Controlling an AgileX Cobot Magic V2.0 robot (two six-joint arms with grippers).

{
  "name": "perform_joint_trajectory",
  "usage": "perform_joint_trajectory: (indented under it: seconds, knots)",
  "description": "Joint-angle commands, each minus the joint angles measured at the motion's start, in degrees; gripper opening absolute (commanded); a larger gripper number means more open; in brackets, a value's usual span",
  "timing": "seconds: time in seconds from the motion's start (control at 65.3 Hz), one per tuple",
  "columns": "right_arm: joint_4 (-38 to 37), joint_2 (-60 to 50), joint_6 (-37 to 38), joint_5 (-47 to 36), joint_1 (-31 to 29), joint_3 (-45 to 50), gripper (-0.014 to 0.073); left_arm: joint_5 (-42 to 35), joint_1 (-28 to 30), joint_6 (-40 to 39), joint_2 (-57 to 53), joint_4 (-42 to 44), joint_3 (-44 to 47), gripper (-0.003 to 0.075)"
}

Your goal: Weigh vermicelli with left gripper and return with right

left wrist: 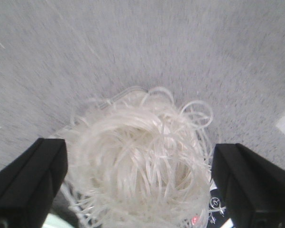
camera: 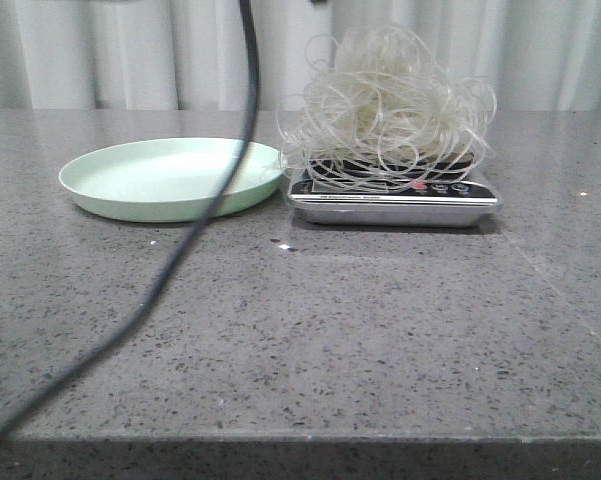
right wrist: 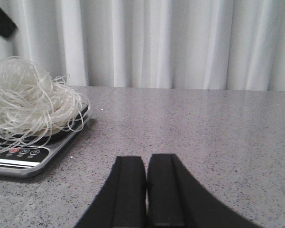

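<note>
The vermicelli (camera: pixel 385 105) sits heaped on the scale (camera: pixel 395 195), the left gripper (left wrist: pixel 138 178) spread wide above it, the right gripper (right wrist: pixel 146 190) clenched empty.

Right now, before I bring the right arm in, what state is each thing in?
vermicelli: heaped on the scale, loose strands spilling over its edges, nothing gripping it.
scale: flat on the table, loaded; display unreadable.
plate: empty, beside the scale.
left gripper: open, fingers on either side of the heap.
right gripper: shut, holding nothing, off to the side of the scale.
</note>
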Motion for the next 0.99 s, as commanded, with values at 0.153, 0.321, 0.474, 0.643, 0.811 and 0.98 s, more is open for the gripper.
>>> perform_joint_trajectory:
  seconds: [0.153, 0.321, 0.474, 0.643, 0.811, 0.98]
  knots:
    - [-0.6, -1.0, -0.1, -4.7, 0.1, -0.4, 0.0187, -2.2, 1.4, 0.1, -16.5, 5.4, 4.1, 0.067]
    - [-0.6, -1.0, -0.1, -4.7, 0.1, -0.4, 0.0187, -8.2, 3.9, 0.1, -29.4, 5.5, 19.4, 0.0669]
    - [-0.6, -1.0, -0.1, -4.7, 0.1, -0.4, 0.0187, -15.5, 4.0, 0.1, -41.8, 5.5, 34.6, 0.067]
    - [-0.6, -1.0, -0.1, -4.7, 0.1, -0.4, 0.0187, -18.7, 4.0, 0.1, -54.8, 5.5, 48.8, 0.0669]
    - [-0.6, -1.0, -0.1, -4.7, 0.1, -0.4, 0.0187, -21.4, 4.0, 0.1, -66.8, 3.6, 61.5, 0.0668]
    - [-0.6, -1.0, -0.1, -4.7, 0.1, -0.4, 0.0187, -26.7, 4.0, 0.1, -78.9, 2.6, 73.9, 0.0594]
